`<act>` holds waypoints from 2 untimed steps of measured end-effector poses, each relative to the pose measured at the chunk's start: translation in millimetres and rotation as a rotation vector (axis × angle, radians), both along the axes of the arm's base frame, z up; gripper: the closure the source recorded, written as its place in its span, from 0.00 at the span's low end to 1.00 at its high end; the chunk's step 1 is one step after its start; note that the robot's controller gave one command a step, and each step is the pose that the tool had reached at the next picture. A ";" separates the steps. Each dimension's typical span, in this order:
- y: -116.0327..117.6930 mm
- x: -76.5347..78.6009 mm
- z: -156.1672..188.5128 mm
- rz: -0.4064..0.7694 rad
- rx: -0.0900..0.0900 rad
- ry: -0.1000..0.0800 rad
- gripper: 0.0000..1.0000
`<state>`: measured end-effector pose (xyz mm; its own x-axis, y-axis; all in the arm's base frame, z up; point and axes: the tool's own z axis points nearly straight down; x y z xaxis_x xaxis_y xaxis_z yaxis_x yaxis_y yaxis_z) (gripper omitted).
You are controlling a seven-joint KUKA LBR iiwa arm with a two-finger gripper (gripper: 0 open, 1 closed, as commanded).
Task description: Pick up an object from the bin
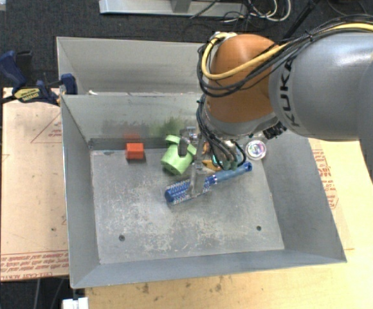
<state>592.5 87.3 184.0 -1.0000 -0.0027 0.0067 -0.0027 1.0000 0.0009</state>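
The bin (77, 192) holds at least five loose things that I can count. There is one blue brush (185, 190), lying slantwise in the middle of the floor. One green cup-like piece (173, 159) lies on its side just beside the brush, toward the back wall. One orange block (134, 151) sits near the back wall, apart to the left. My pincer (197, 163) hangs low over the spot where brush and green piece nearly meet; whether it is open or closed I cannot tell. The danger, as I judge it, is that crowding: closing here I might catch both, nudge the green piece so it rolls off, or pinch the brush off-centre so it swings and drops
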 end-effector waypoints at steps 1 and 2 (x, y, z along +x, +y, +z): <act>-22.7 -20.5 -113.8 0.097 0.000 0.001 0.00; -21.9 -18.2 -109.6 0.097 0.001 -0.007 1.00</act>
